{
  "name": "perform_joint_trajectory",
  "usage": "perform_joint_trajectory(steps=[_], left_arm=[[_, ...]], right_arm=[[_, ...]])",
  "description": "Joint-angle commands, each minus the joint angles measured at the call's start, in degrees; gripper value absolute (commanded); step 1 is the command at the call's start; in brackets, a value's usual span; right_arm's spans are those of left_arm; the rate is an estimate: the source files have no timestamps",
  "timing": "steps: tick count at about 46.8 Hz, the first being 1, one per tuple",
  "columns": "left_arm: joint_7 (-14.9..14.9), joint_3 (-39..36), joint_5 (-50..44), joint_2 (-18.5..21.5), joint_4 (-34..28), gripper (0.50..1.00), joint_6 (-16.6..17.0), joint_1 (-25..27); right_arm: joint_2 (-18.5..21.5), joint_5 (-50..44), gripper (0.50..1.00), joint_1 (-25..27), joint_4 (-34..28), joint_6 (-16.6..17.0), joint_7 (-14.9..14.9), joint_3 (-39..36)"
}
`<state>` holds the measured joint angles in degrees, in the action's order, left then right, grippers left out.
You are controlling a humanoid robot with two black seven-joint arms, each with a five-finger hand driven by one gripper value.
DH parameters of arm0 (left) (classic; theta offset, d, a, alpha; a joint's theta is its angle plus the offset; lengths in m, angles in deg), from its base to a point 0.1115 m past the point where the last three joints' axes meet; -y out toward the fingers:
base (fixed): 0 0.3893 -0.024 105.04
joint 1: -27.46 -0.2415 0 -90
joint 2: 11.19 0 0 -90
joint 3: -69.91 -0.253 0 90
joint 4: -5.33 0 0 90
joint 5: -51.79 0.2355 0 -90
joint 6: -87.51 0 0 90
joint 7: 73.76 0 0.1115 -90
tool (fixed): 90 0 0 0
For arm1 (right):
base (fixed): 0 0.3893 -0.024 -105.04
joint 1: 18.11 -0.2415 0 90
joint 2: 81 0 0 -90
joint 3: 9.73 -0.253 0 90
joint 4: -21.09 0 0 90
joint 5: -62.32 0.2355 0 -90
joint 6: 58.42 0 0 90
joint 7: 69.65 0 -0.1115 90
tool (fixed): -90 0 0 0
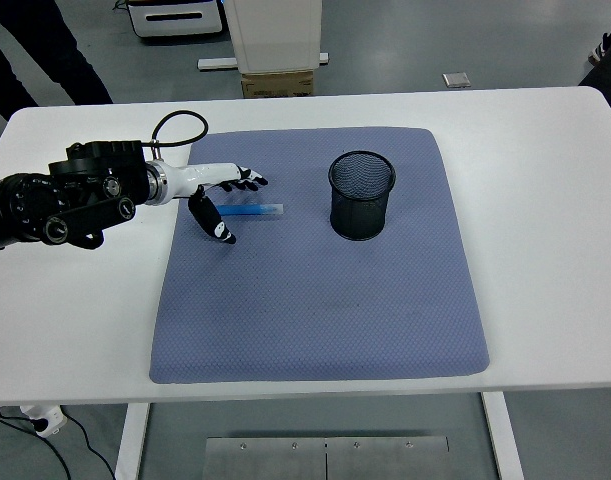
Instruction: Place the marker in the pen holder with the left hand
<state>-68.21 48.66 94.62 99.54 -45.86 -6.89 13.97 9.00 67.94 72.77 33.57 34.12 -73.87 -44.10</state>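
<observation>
On the blue-grey quilted fabric mat [315, 300], near its far left corner: 1 slim blue plastic marker [251, 210], lying flat, well apart from the black wire-mesh pen holder [362, 195] to its right. Just above its left end, the white-and-black left hand [217, 195], fingers spread, thumb pointing down, gripping nothing. Likely light, stiff, smooth, prone to rolling; best pinched mid-barrel, across its width.

No legible text or labels anywhere
</observation>
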Motion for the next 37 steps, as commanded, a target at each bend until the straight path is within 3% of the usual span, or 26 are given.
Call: perform_joint_trajectory(steps=[1, 12, 13, 17, 18, 37], left_arm=[[-0.36, 0.07, -1.00, -0.08, -0.05, 0.915, 0.00, -0.04], [-0.36, 0.07, -2.32, -0.43, -0.05, 0.912, -0.08, -0.04], [-0.36, 0.07, -2.14, -0.43, -0.05, 0.874, -0.08, -0.04], [-0.27, 0.07, -1.61, -0.43, -0.05, 0.865, -0.08, -0.04], [-0.19, 0.07, -1.35, -0.43, -0.05, 0.819, -0.17, 0.05], [1.66, 0.16, 4.01, -0.43, -0.05, 0.815, -0.70, 0.49]], right_arm=[[0.00, 0.00, 1.000, 0.00, 0.00, 0.00, 0.00, 0.00], [0.00, 0.00, 1.000, 0.00, 0.00, 0.00, 0.00, 0.00], [0.00, 0.00, 1.000, 0.00, 0.00, 0.00, 0.00, 0.00], [0.00, 0.00, 1.000, 0.00, 0.00, 0.00, 0.00, 0.00], [0.00, 0.00, 1.000, 0.00, 0.00, 0.00, 0.00, 0.00], [0.00, 0.00, 1.000, 0.00, 0.00, 0.00, 0.00, 0.00]])
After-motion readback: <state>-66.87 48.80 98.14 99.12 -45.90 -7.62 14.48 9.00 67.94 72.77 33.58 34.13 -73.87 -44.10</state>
